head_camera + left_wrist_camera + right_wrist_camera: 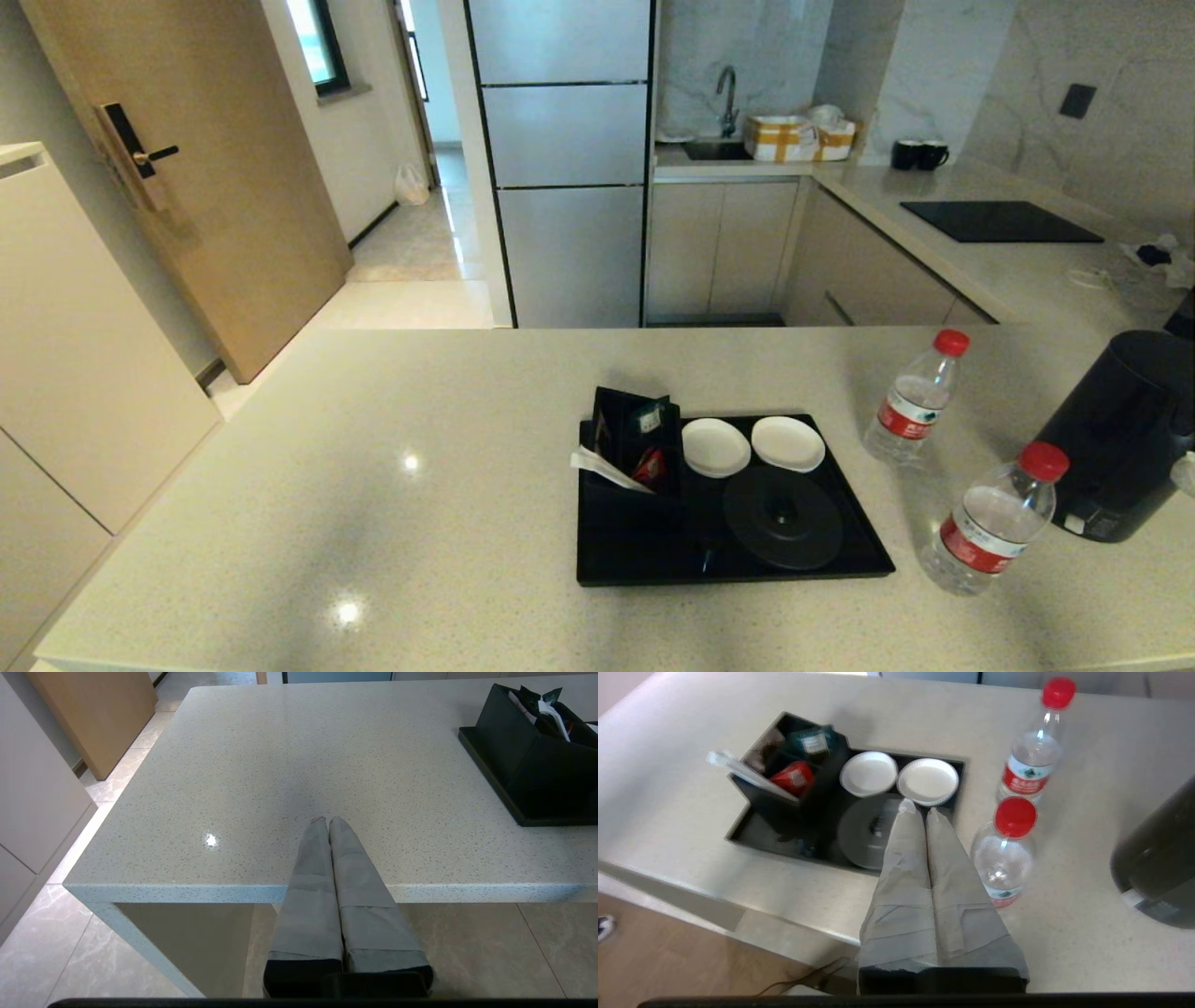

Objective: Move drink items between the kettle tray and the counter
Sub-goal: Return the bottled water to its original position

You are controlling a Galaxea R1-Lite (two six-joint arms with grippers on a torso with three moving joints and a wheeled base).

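Your kettle (1125,434) and both water bottles (915,399) (991,532) stand on the counter (373,485), to the right of the tray (644,551) and off it. The tray holds only its round base (782,516), two white coasters (715,447) and the sachet box (627,439). Your right gripper (916,808) hangs above the counter's near edge, jaws pressed together, holding nothing. Your left gripper (325,820) sits over the bare left end, jaws also together.
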